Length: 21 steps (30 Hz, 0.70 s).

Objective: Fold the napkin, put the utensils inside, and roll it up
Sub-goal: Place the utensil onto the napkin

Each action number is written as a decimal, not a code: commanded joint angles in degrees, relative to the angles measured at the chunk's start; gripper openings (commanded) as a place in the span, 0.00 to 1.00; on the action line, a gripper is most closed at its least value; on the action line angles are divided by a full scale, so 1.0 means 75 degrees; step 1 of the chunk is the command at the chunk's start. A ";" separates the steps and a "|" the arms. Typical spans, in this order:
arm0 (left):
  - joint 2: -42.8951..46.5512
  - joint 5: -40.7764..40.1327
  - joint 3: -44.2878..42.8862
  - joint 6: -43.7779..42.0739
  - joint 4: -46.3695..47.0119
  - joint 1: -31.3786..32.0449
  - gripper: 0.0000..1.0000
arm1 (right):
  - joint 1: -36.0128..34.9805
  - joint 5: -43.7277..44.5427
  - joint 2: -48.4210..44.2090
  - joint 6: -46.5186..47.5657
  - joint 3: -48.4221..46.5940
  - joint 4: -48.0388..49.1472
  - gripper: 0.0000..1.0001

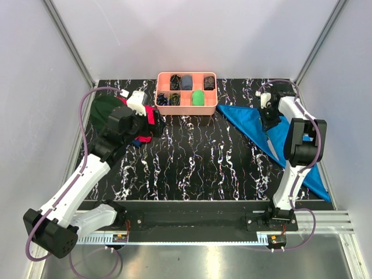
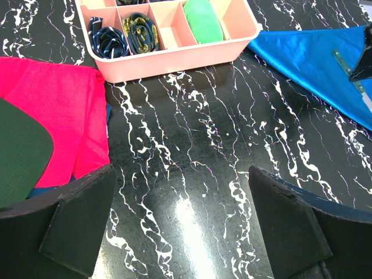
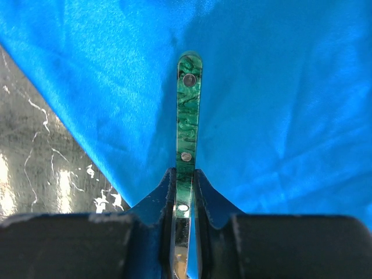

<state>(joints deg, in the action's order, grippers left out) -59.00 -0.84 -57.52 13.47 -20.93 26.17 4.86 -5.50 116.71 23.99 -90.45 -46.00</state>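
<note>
— Blue satin, that napkin [image 1: 247, 123]. It's lying flat on the right side of the black marbled tabletop [image 1: 192, 157], with 1 corner near the pink tray [image 1: 186, 110].
— And the right fingers [image 3: 160, 197]?
— Clenched on 1 utensil [image 3: 189, 110]. Its riveted green handle pokes out over the cloth.
— Touching it?
— I cannot tell.
— The left fingers [image 2: 81, 221]?
— Spread wide, gripping nothing, hanging above bare tabletop beside the red cloth [image 2: 52, 110].
</note>
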 commanded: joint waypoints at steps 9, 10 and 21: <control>-0.0067 0.0042 -0.0089 0.0043 0.0400 -0.0021 0.99 | -0.0332 0.0918 -0.0748 0.1242 0.0775 0.0648 0.01; -0.0055 0.0042 -0.0077 0.0055 0.0400 -0.0021 0.99 | -0.0344 0.0990 -0.0702 0.1289 0.0868 0.0753 0.00; -0.0090 0.0065 -0.0077 0.0067 0.0411 -0.0021 0.99 | -0.0461 0.1435 -0.0912 0.2180 0.1689 0.1715 0.00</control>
<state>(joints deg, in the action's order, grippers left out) -59.48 -0.80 -57.52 13.54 -20.91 26.17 1.96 2.57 113.51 36.64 -78.56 -37.10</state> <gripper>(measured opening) 0.987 0.177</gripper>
